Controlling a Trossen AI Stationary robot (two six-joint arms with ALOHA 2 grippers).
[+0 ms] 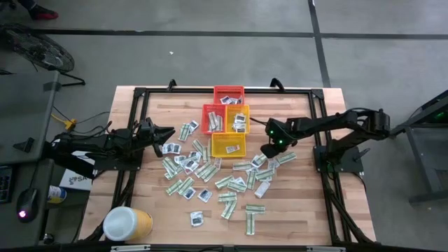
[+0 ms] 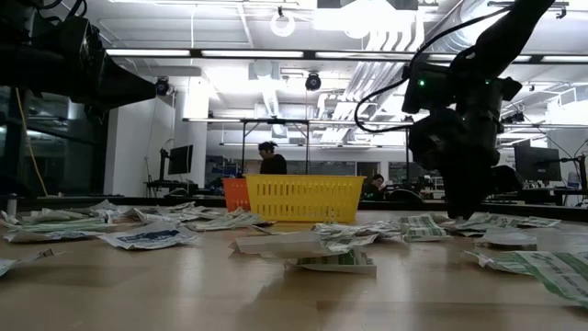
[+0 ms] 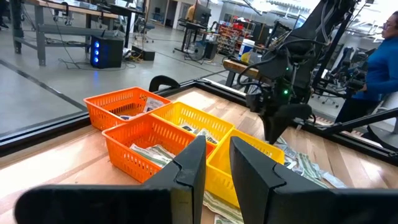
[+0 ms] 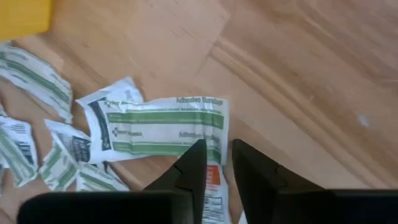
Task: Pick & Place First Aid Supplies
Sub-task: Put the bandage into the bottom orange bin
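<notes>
Looks like the grab step: the right gripper point(image 4: 214, 163) is down on the table point(image 1: 301, 210) at about 3 o'clock of the yellow basket point(image 1: 229, 145), jaws narrowed to a slim gap over the edge of a green-and-white packet point(image 4: 168, 127); can't tell if it's actually pinched. The other packets point(image 1: 203, 175) lie scattered at the baskets' 6 o'clock. Next it needs a firm pinch, then a lift. The left gripper point(image 3: 214, 163) waits at 9 o'clock, nearly closed, empty.

I count four baskets point(image 1: 228, 121) centre frame: two red, two yellow. One yellow tub point(image 1: 128, 224) lower left. Packets point(image 1: 210, 175) scattered mid-frame, dozens (too many overlapping for an exact tally).
</notes>
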